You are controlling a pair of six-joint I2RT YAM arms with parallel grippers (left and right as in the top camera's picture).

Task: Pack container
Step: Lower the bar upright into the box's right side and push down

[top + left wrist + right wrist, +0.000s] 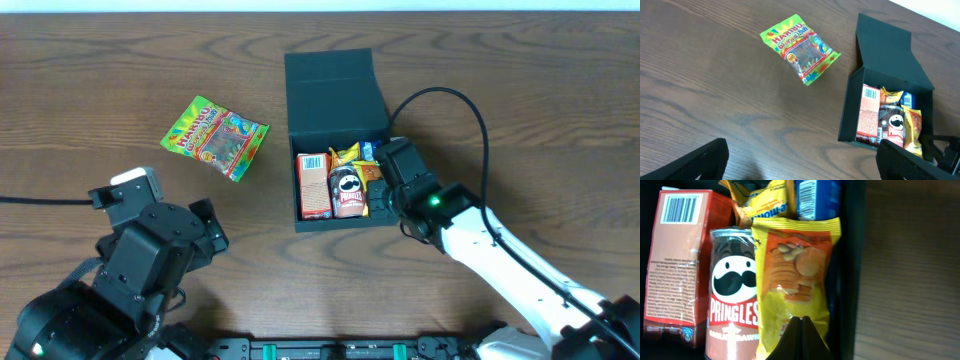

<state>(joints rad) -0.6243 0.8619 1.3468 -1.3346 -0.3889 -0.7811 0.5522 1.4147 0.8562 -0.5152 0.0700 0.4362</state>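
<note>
The container (pixel 330 90) is a dark square box with its lid open flat at the back. It holds a red carton (pixel 314 186), a Pringles can (pixel 348 190), a yellow cracker bag (pixel 795 275) and other packets. It also shows in the left wrist view (pixel 885 50) and the right wrist view (pixel 847 280). My right gripper (pixel 381 198) is shut, with its fingertips (pixel 801 322) over the lower part of the yellow cracker bag inside the box. My left gripper (pixel 165 210) is wide open and empty (pixel 802 165), above bare table at the front left.
A green Haribo gummy bag (pixel 215 137) lies on the wooden table left of the box, and shows in the left wrist view (pixel 800 48). A black cable (pixel 470 105) loops behind the right arm.
</note>
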